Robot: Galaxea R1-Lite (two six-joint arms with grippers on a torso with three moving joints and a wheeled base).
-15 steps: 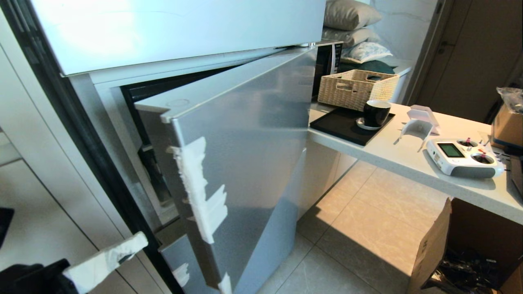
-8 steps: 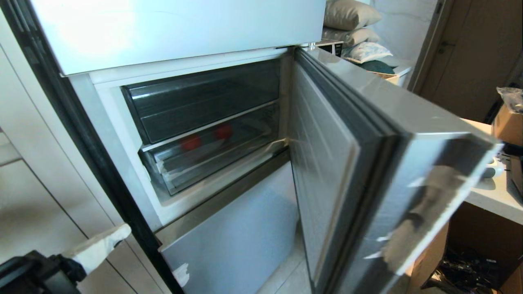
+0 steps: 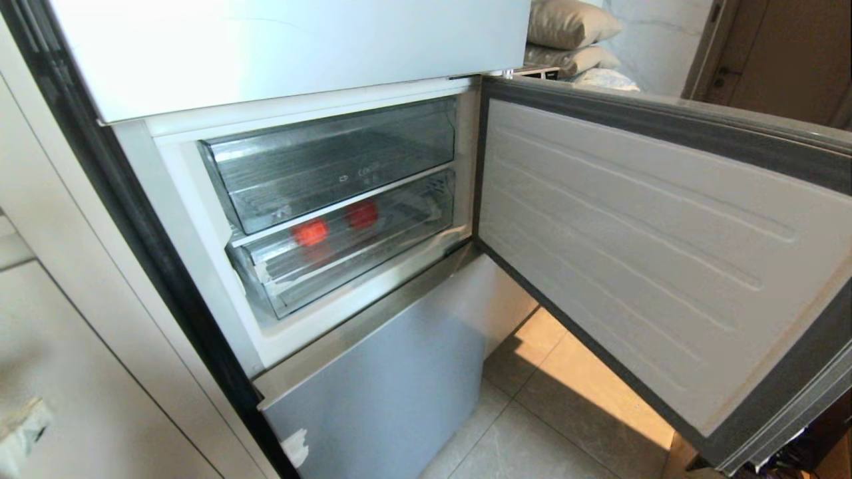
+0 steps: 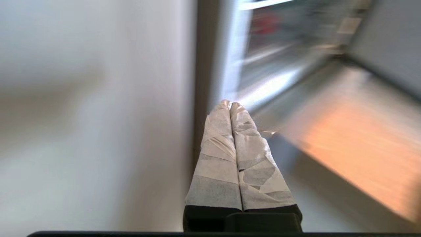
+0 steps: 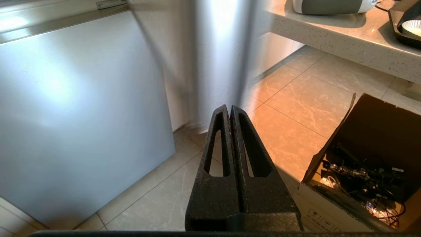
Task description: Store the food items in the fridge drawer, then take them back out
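Note:
The fridge door (image 3: 652, 253) stands wide open to the right. Behind it the fridge drawer (image 3: 286, 293), the lower clear bin, is pushed in. Two food items lie inside it: an orange-red fruit (image 3: 311, 232) on the left and a red apple (image 3: 363, 214) to its right. My left gripper (image 3: 20, 429) shows only as a tape-wrapped tip at the lower left edge, well below and left of the drawer. In the left wrist view this gripper (image 4: 230, 104) is shut and holds nothing. My right gripper (image 5: 229, 108) hangs shut and empty over the floor tiles.
An upper clear bin (image 3: 333, 159) sits above the drawer, and a pale-blue bottom panel (image 3: 386, 372) below it. A white cabinet wall (image 3: 80, 372) flanks the fridge on the left. An open cardboard box (image 5: 371, 164) and a stone countertop (image 5: 329, 36) stand to the right.
The fridge door has swung from nearly shut to wide open on the right, uncovering both bins and the two fruits. My left gripper has moved further out to the lower left edge.

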